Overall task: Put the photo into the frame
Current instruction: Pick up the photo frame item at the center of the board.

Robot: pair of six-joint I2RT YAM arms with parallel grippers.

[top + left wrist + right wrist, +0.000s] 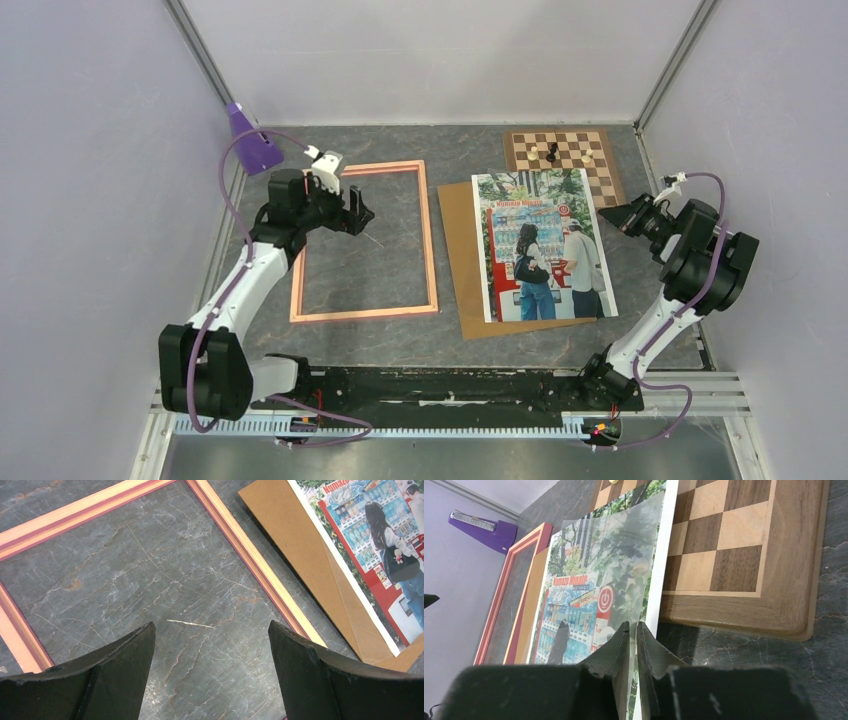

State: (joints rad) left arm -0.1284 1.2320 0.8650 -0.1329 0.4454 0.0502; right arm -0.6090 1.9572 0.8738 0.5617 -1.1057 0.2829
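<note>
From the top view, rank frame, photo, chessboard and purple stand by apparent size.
1. frame, only slightly bigger than the photo
2. photo
3. chessboard, corner hidden under the photo
4. purple stand

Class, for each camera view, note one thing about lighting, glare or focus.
Top external: even light, no glare on the photo. Left wrist: the table sharp, fingers of the left gripper dark and soft-edged. Right wrist: pale haze washes out the photo's top, while the chessboard is crisp.
</note>
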